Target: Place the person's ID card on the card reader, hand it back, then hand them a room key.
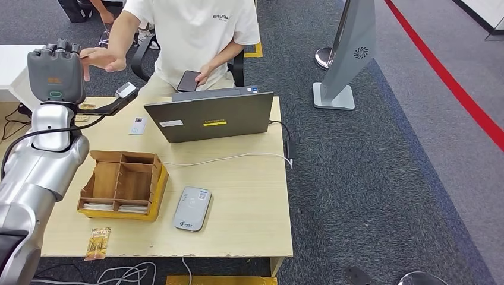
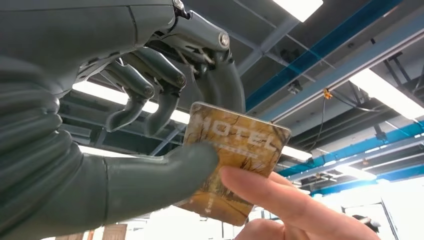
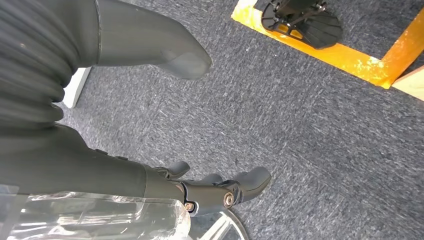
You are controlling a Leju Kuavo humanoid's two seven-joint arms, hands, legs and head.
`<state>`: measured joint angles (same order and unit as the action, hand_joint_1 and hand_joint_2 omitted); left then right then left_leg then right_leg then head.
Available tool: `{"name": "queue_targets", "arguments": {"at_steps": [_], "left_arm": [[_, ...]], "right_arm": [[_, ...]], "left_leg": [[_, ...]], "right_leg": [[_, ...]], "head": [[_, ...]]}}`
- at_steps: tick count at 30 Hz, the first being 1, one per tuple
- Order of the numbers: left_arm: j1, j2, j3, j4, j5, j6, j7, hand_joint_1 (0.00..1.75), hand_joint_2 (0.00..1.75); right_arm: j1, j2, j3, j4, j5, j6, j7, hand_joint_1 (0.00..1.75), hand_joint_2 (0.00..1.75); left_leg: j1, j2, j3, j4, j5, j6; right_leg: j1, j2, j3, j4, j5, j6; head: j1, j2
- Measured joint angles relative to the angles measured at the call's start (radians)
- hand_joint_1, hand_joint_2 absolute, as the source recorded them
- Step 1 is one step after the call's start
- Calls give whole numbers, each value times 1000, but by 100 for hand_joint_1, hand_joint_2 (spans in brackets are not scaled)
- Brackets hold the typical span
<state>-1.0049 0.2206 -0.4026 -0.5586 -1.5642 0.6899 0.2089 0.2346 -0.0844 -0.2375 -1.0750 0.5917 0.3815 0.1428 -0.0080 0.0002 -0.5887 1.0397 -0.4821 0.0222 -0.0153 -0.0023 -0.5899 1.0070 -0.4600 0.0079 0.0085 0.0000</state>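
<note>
Room key (image 2: pixel 235 165) pinched by left hand (image 2: pixel 150 100), person's fingers (image 2: pixel 280 200) apparently touching, lower corner hidden.

An open laptop (image 1: pixel 209 116) stands along the table's (image 1: pixel 249 202) far edge, blocking reach toward the seated person (image 1: pixel 193 35). A wooden organizer (image 1: pixel 122 184) sits near the left edge, a card reader (image 1: pixel 192 208) beside it. Bare tabletop stretches along the right edge, crossed by a white cable (image 1: pixel 238 157).

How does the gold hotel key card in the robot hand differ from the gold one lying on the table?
The gold hotel key card is pinched in the raised left robot hand, and a person's finger touches it. The other gold card lies flat, untouched, at the wooden table near edge. Both look gold and printed alike.
</note>
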Motion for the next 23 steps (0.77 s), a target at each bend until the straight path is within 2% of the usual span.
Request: {"name": "queue_targets", "arguments": {"at_steps": [7,12,14,19,22,23], "left_arm": [[63,18,63,-24,-1,1,-58,0,175],[206,26,147,-190,50,3,-180,0,175],[319,31,197,-314,112,5,-251,0,175],[703,48,370,-674,272,10,-413,0,175],[894,41,521,-830,371,10,-534,0,175],[926,39,552,-854,393,10,-559,0,175]], "right_arm": [[27,-30,55,-8,-53,-23,22,0,175],[73,-38,70,-42,-84,-37,45,0,175],[108,-38,70,-74,-94,-38,60,0,175],[219,-30,43,-162,-94,-18,77,0,175],[260,-12,5,-208,-60,20,69,0,175],[266,-8,-3,-216,-53,28,66,0,175]], "left_leg": [[0,0,0,0,0,0],[0,0,0,0,-1,0],[-1,2,1,-1,-4,-1],[-1,10,6,-3,-11,-3],[0,11,7,-3,-14,-3],[0,12,8,-4,-15,-3]], "right_leg": [[0,0,0,0,0,0],[0,0,0,0,-1,0],[-1,2,0,0,-2,0],[-1,11,1,0,-8,-1],[-1,12,3,0,-11,-2],[-1,12,3,0,-12,-3]], "head": [[0,0],[0,0],[1,0],[-1,0],[0,0],[0,0]]}}
